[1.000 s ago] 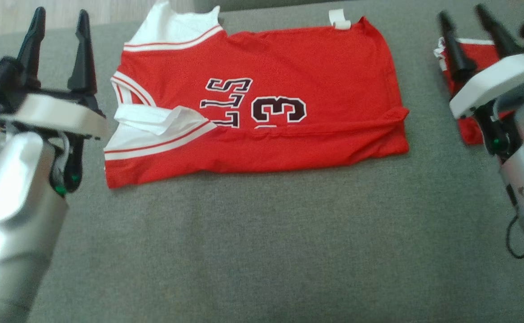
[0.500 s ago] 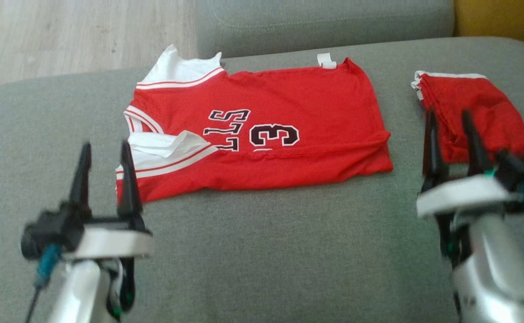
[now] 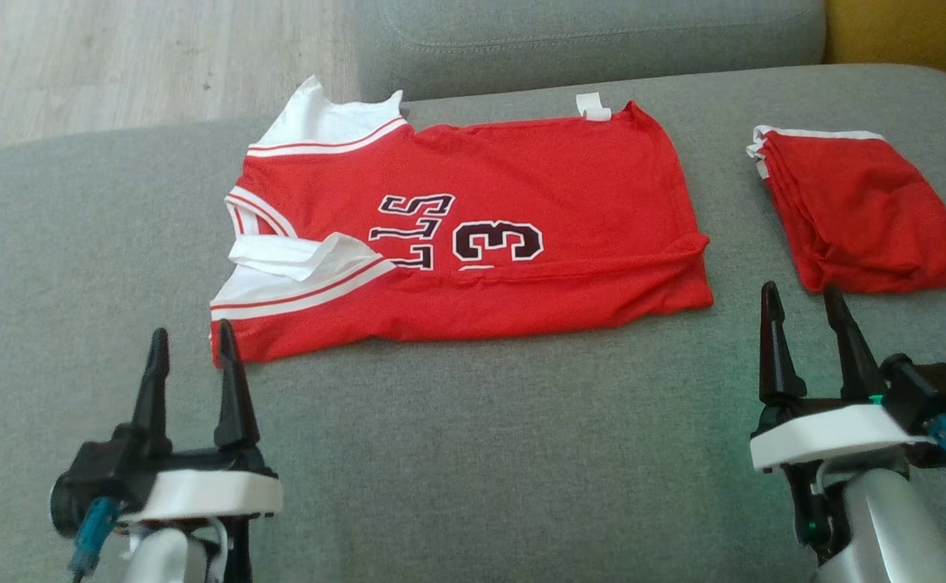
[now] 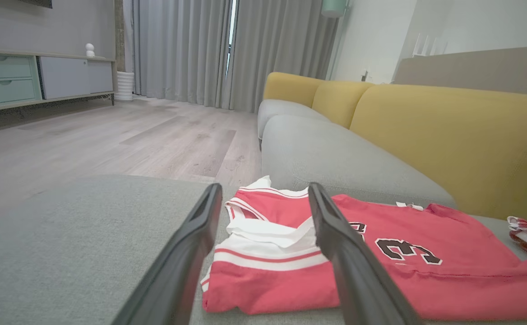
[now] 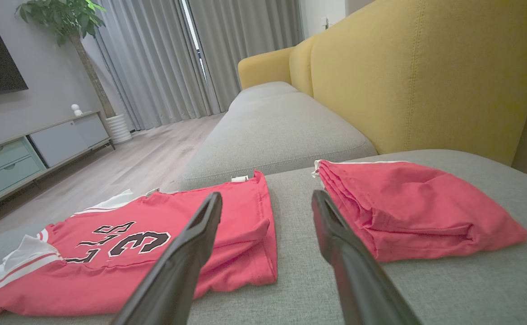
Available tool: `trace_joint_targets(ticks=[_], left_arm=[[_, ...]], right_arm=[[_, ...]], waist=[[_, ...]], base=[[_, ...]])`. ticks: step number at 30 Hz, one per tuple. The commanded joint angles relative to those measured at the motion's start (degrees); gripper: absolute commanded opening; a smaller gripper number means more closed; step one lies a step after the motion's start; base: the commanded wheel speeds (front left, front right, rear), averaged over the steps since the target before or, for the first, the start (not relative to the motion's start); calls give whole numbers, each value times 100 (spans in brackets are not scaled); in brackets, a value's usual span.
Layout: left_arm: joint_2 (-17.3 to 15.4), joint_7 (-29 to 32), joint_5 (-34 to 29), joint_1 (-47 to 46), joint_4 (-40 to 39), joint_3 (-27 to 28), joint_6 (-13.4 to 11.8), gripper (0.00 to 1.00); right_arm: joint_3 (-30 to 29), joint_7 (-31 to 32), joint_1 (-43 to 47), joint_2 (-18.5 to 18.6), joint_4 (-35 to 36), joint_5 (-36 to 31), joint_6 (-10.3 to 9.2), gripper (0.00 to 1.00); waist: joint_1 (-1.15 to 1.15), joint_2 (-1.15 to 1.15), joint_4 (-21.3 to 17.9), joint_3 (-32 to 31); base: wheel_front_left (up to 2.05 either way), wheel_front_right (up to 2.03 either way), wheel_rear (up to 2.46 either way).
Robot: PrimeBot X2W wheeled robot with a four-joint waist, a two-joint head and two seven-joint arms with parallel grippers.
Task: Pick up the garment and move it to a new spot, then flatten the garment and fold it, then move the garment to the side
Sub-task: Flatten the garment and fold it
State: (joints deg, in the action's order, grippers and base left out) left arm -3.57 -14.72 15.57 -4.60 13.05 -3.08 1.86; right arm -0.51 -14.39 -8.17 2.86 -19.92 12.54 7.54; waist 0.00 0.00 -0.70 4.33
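While the left claw and right claw hover with fingers spread, holding nothing, the red jersey lies folded flat on the grey sofa seat just beyond them, with a smaller folded red cloth apart on its right.

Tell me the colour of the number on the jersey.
The number is black, outlined white, on the red jersey; clearest in head view.

Right gripper: fingers spread wide, nothing held.
Jersey: red, folded flat on the grey cushion, lower left.
Red bundle: folded, right, apart from the jersey.
Backrest: yellow, behind.
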Motion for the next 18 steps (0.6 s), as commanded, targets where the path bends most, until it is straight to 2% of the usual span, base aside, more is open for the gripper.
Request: trace_joint_targets(ticks=[1,3,9,13,18], left_arm=[[-3,-28,-74,-324,-44,230,52,100],[4,-28,-189,-458,193,217,111,100],[-105,-23,-357,-1062,1548,154,168,100],[-241,253,-405,-1541,2430,216,-50,100],[-390,305,-356,-2059,3164,372,-295,100]], right_arm=[[145,-61,-237,3,228,9,-5,100],[156,-61,-262,3,262,-15,-5,100],[242,-61,-379,2,327,-27,-5,100],[314,-61,-483,2,373,5,-5,100],[315,-61,-606,2,442,24,-5,100]], waist=[[0,0,-3,37],[0,0,-4,94],[0,0,-94,325],[0,0,-198,530],[0,0,-314,720]], base=[[0,0,0],[0,0,0],[0,0,0],[0,0,0],[0,0,0]])
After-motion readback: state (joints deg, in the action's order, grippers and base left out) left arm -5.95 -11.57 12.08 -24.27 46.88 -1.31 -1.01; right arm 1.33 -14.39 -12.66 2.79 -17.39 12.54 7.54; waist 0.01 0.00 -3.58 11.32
